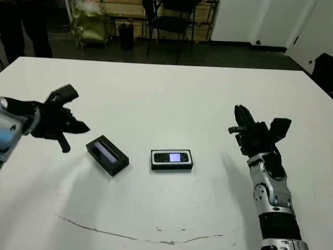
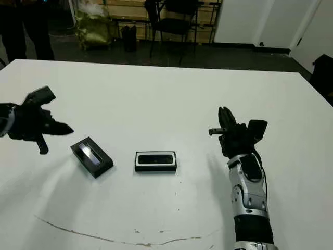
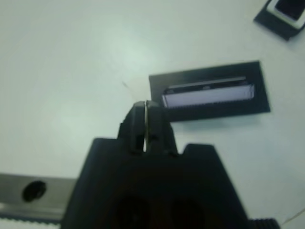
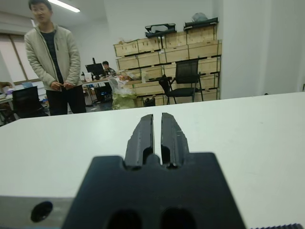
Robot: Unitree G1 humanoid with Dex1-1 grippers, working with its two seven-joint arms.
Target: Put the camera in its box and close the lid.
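The camera (image 1: 172,157) is sitting inside the box (image 1: 171,166) near the middle of the white table (image 1: 166,94), its small bluish screen facing up. Just to its left, apart from it, the lid (image 1: 107,155) is lying angled with its pale strip showing. The right claw (image 1: 240,122) is hovering well off to the right, fingers pressed together and gripping nothing. The left claw (image 3: 145,125) is hanging over the table left of the lid, fingers likewise closed and empty. Beyond the table, a person (image 4: 51,57) is standing.
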